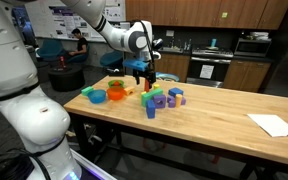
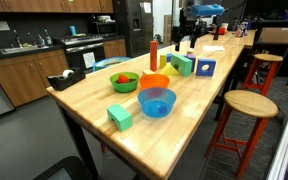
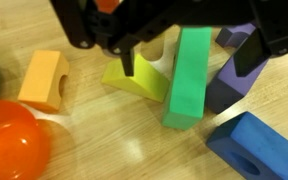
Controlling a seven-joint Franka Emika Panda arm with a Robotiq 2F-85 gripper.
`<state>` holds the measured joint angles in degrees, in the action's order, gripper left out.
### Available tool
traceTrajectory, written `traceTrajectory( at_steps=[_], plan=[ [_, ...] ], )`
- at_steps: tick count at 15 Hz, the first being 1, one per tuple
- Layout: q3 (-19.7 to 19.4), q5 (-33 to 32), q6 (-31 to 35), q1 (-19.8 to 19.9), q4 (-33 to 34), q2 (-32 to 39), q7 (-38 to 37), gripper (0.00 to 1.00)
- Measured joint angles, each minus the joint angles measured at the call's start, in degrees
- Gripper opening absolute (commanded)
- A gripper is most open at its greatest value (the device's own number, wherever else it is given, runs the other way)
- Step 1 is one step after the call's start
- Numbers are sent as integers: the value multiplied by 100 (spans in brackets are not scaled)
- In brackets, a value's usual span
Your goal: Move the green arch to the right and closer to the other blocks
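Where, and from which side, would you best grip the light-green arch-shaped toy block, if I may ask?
Probably from straight above, the hand closing across the flat long faces of the light-green arch-shaped toy block: it lies low on the wooden table, apart from the blue bowl.

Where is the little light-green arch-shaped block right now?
In an exterior view, the light-green arch block stands alone near the close end of the wooden table, just left of the blue plastic bowl, apart from the other blocks.
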<state>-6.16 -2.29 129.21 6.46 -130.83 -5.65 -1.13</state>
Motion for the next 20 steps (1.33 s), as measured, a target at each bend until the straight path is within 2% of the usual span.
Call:
traceTrajectory(
  at_steps=[6,14,17,20],
  plan=[
    [-17,262,29,-92,-986,-1074,1344,100],
    [-201,267,328,-528,-2164,-2207,3162,100],
    [-260,226,448,-683,-2590,-2529,3628,100],
    [-263,225,453,-699,-2658,-2580,3634,100]
  ],
)
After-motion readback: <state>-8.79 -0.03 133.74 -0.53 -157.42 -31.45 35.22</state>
